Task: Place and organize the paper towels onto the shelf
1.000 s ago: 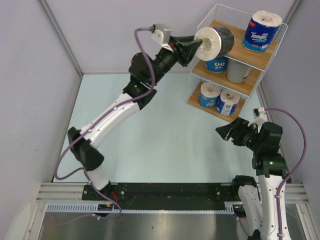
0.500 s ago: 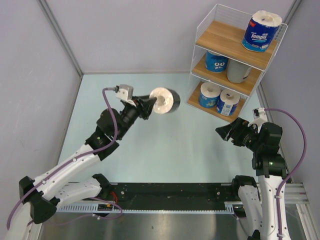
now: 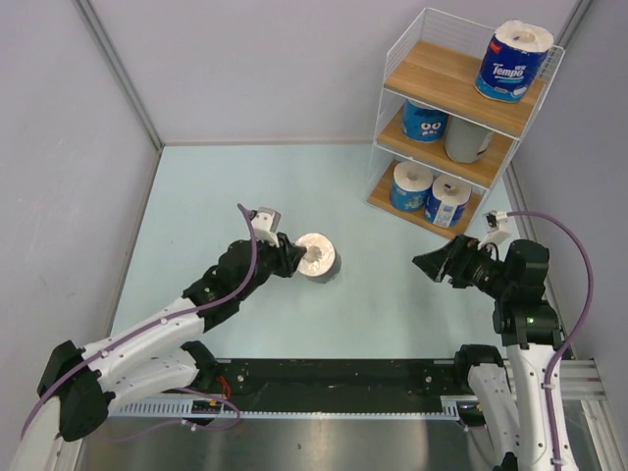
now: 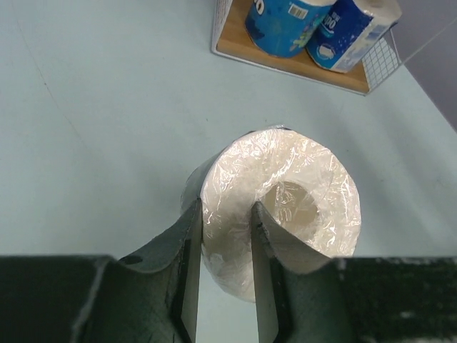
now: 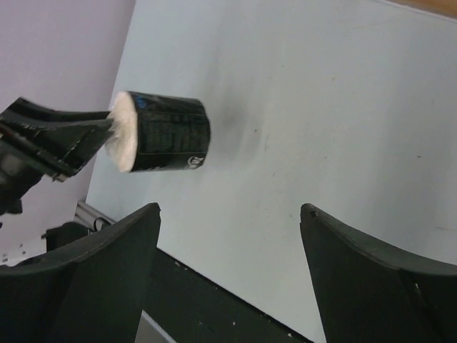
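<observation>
The left pincer (image 4: 223, 214) is clamped narrow on the black-wrapped roll (image 3: 320, 257), 1 finger outside its wall and 1 at the core's edge, held clear above the middle of the bench (image 3: 245, 186). The right pincer (image 3: 424, 265) gapes wide and empty at 3 o'clock. The shelf (image 3: 432, 67) at 1 o'clock carries 5 other rolls (image 3: 510, 61). The held roll looks light and squashy, its film slick, so the wall beside the core seems the safest hold.

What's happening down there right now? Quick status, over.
Left tool shut on black roll. Right tool open, empty. On shelf: five rolls, room up top. Nothing in the way.
</observation>
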